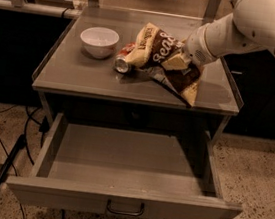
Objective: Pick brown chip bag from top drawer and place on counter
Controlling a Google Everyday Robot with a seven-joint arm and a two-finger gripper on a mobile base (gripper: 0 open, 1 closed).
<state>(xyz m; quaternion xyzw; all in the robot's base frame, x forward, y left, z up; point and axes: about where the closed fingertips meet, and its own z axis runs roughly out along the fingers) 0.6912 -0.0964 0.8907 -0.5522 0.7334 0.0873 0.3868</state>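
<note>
The brown chip bag (157, 53) lies crumpled on the counter (76, 76), its left end leaning over a red soda can (122, 63) and its right end near the counter's front right. My gripper (178, 62) comes in from the upper right on the white arm and is shut on the middle of the bag. The top drawer (125, 163) is pulled wide open below the counter and holds nothing that I can see. Its dark pull handle (124, 210) faces the front.
A white bowl (99, 41) stands on the counter's left part, just left of the can. Low clear guards edge the counter's sides. A black cable and a dark pole (0, 176) lie on the floor to the drawer's left.
</note>
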